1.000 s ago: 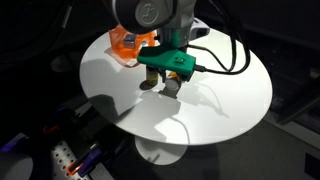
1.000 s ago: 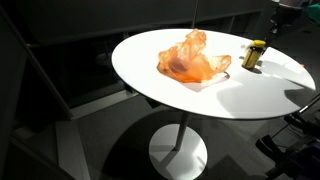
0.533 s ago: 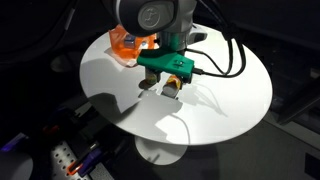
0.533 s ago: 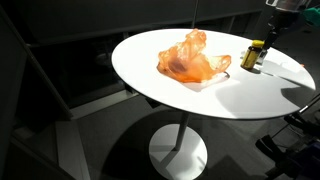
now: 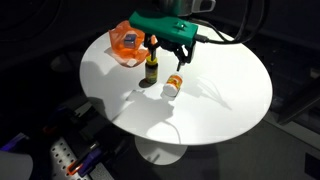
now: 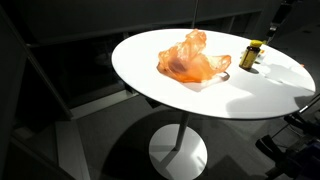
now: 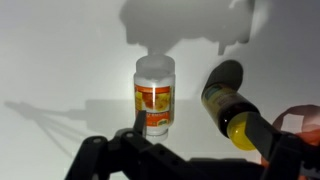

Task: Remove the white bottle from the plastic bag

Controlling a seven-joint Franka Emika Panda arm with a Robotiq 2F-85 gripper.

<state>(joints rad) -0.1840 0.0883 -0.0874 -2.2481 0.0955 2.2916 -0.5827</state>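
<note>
Currently the jaws are being held wide open, empty, above the white bottle [image 7: 154, 95], which is lying sideways outside the plastic bag [image 5: 127, 42] near the bench's [image 5: 230, 100] middle, its long axis crossing the jaw line.

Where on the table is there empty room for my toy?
The big bare stretch of the table beyond the white bottle, out to the rim, is free. It is crowded where the orange bag, dark bottle and white bottle cluster, under the open claw.
</note>
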